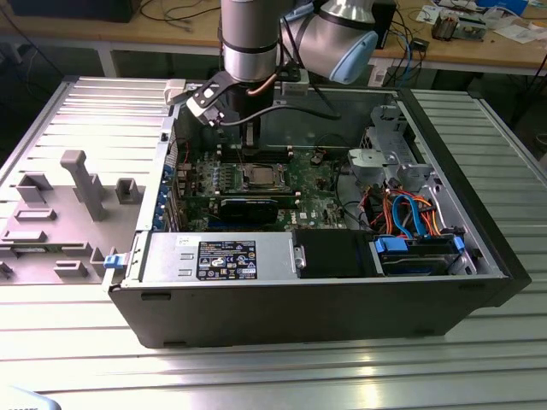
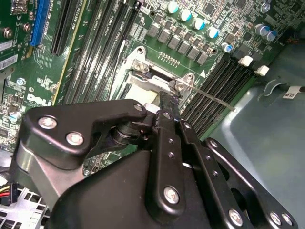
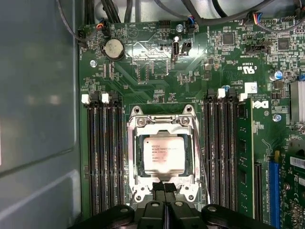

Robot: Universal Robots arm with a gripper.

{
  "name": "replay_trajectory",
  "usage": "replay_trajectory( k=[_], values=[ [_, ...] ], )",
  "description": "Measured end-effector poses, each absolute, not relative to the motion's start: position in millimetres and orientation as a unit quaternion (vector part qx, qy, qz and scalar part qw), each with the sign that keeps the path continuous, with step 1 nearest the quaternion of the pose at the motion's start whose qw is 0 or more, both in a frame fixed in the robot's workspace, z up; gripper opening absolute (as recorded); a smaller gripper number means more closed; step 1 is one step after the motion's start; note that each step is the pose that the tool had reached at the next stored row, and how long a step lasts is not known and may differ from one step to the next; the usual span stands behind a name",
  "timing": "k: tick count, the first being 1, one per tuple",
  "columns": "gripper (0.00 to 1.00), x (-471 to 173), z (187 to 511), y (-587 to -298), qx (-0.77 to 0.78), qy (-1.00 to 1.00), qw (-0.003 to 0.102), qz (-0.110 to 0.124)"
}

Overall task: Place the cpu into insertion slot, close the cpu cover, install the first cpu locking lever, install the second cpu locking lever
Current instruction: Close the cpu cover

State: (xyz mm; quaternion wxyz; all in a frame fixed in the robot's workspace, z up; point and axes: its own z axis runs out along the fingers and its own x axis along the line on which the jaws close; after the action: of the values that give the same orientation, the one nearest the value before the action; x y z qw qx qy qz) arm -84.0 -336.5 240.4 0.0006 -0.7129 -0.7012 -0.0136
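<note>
The cpu [image 3: 163, 152], a small silver-topped square, lies flat in the insertion slot [image 3: 135, 157] on the green motherboard. The cpu cover [image 3: 162, 125], a silvery frame, lies down around it. My gripper [image 3: 165, 187] is shut, its black fingertips pressed together at the socket's edge with nothing seen between them. In the second wrist view the gripper [image 2: 167, 101] hovers above the socket's corner beside a thin metal locking lever [image 2: 209, 98] that sticks out over the memory slots. That lever [image 3: 201, 157] stands raised, away from the socket. In the exterior view the gripper [image 1: 248, 143] hangs just behind the cpu [image 1: 259, 177].
Black memory slots [image 3: 102, 152] flank the socket on both sides. A black expansion card [image 1: 249, 207], a power supply [image 1: 224, 256], a drive cage [image 1: 380, 158] and coloured cables [image 1: 410, 213] fill the open case. Grey fixtures [image 1: 81, 184] stand on the table at the exterior view's left.
</note>
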Motion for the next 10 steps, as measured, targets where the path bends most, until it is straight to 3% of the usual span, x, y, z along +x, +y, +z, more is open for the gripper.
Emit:
replay_trajectory(
  k=[10],
  values=[
    [0.11,-74,231,-337,-0.713,-0.701,0.004,-0.007]
  ],
)
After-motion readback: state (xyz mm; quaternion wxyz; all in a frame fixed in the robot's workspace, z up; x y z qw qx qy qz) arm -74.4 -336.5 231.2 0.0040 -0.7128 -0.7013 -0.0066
